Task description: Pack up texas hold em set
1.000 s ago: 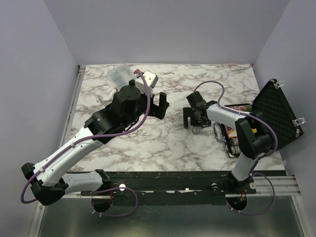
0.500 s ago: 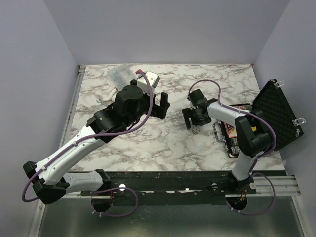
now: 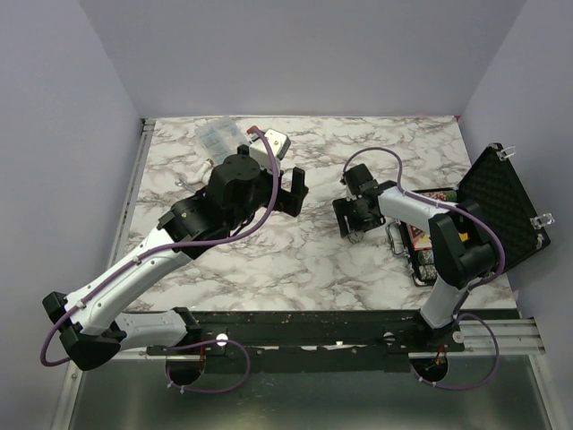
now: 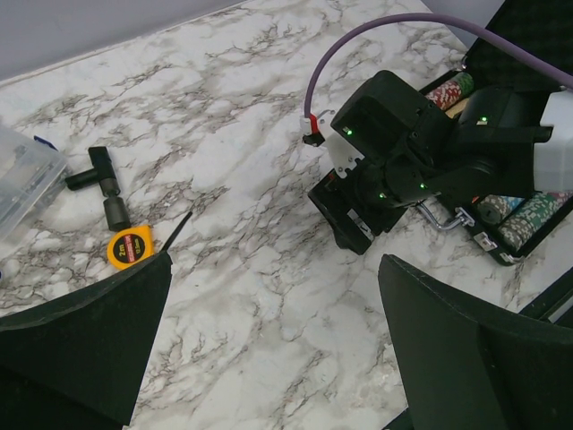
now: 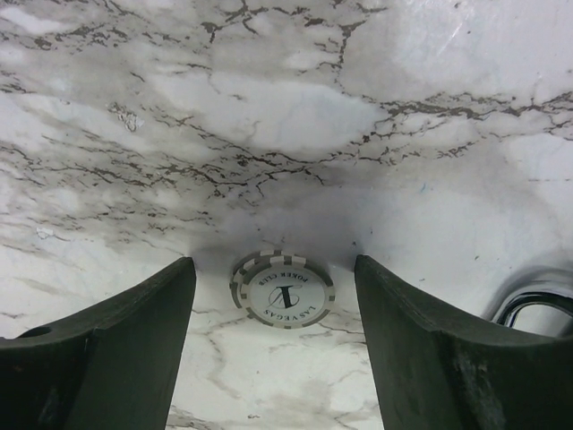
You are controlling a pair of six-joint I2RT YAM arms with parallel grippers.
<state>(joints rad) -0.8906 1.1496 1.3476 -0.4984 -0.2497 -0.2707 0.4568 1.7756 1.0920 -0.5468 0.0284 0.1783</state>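
Observation:
The black briefcase lies open at the table's right edge, foam lid raised, with chip rows in its tray. It also shows in the left wrist view. My right gripper points down just left of the case. In the right wrist view it is open, its fingers on either side of one white Las Vegas poker chip that lies on the marble, untouched. My left gripper hovers open and empty over mid-table. The red card box is not clearly visible.
A yellow tape measure, a black T-shaped part and a clear plastic compartment box lie at the far left. The briefcase's metal handle is just right of my right gripper.
My right gripper has shifted slightly towards the near side and stayed low over the chip. My left arm has barely moved.

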